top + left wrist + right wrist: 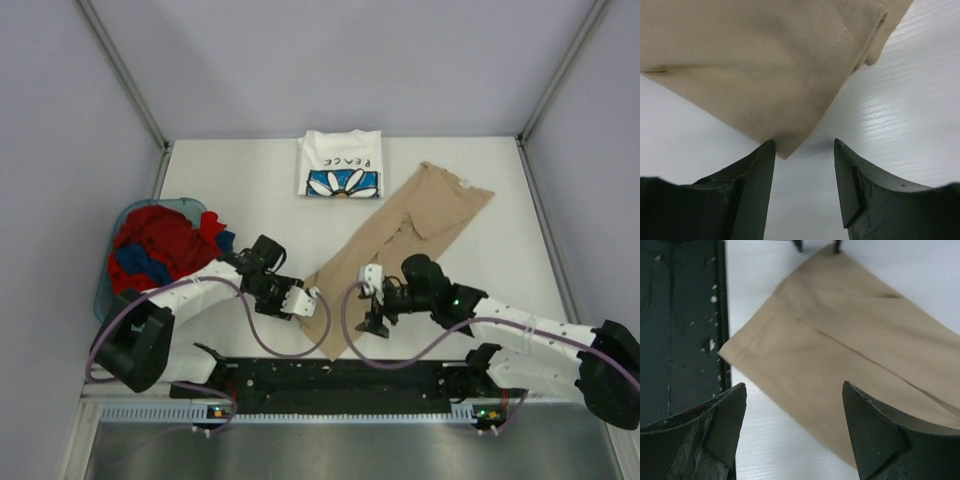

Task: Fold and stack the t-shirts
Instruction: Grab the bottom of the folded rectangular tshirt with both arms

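Note:
The tan trousers lie folded lengthwise in a long strip, running diagonally from the near middle of the table to the back right. My left gripper [314, 300] is open at the strip's near left corner. In the left wrist view that corner [782, 147] sits just ahead of the open gripper [804, 145], by one fingertip [765, 155]. My right gripper [372, 322] is open over the strip's near right edge; the cloth [830, 355] lies under the open gripper [794, 387]. A folded white daisy "PEACE" shirt [341, 165] lies at the back. Red [160, 240] and blue [145, 268] shirts fill the basket.
The teal plastic basket [106, 285] stands at the left edge of the table. The black base rail [340, 375] runs along the near edge and shows in the right wrist view [685, 330]. Grey walls close off the back and sides.

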Robot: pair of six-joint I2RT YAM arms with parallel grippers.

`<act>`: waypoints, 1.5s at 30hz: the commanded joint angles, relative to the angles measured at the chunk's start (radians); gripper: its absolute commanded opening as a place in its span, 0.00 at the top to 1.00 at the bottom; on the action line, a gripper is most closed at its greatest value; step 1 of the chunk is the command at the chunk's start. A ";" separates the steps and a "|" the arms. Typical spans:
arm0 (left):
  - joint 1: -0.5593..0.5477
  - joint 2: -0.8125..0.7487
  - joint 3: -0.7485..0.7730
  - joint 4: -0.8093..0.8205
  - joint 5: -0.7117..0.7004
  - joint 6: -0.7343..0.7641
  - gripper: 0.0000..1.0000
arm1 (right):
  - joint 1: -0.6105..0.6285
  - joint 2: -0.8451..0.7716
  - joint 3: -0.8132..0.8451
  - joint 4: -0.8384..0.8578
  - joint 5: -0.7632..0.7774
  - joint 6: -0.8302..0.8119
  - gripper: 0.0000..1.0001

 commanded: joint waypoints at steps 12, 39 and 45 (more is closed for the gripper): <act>-0.058 0.050 -0.071 0.120 -0.099 -0.032 0.96 | 0.446 0.373 0.079 0.118 0.161 -0.429 0.31; -0.155 -0.101 -0.033 0.006 -0.099 -0.313 1.00 | 0.465 0.315 0.116 -0.020 0.178 -0.277 1.00; -0.158 -0.059 0.039 -0.030 -0.082 -0.316 1.00 | 0.465 0.298 0.073 0.075 0.296 -0.313 1.00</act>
